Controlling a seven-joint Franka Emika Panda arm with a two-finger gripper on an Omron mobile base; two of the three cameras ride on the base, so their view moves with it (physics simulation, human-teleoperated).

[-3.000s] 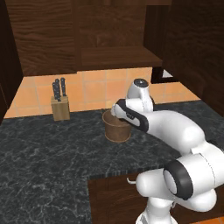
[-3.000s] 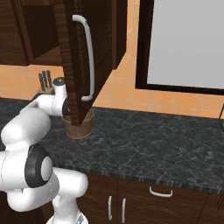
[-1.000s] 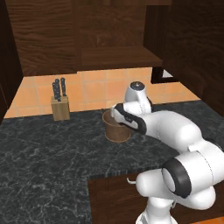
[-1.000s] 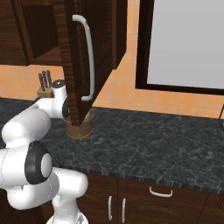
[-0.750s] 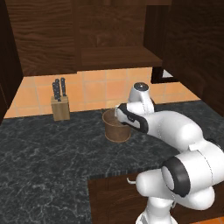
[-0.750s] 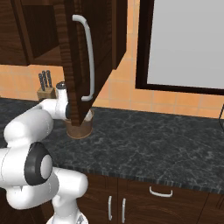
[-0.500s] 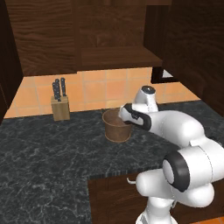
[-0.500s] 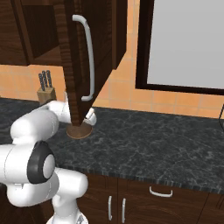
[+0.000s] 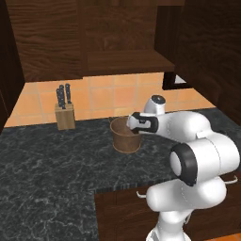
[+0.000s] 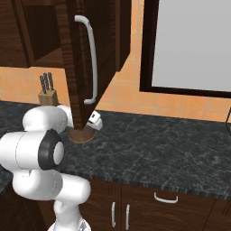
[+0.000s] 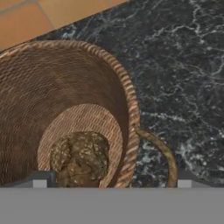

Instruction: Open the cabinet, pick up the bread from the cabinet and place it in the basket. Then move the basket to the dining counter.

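The round brown basket [image 9: 123, 139] stands on the black granite worktop, below the open cabinet [image 9: 127, 61]. The cabinet's door [image 10: 106, 40], with its silver bar handle [image 10: 91, 63], is swung out and hides most of the basket [image 10: 82, 135] in the right base view. The tan bread [image 11: 81, 157] lies on the basket's bottom. My gripper [image 9: 132, 126] hangs at the basket's right rim, open and holding nothing. In the hand view its fingertips [image 11: 39, 183] straddle the rim [image 11: 131, 109] and one loop handle [image 11: 161, 151]. The dining counter is out of view.
A knife block [image 9: 65, 115] stands against the orange tiled wall to the left of the basket. The black worktop [image 9: 52, 164] stretches left and forward. A large pale window panel [image 10: 194, 45] is on the right, with low cupboard doors [image 10: 135, 207] below the worktop.
My hand has shifted a little to the right, from over the basket's middle to its right rim. The jaws stay wide apart. Basket and bread have not moved.
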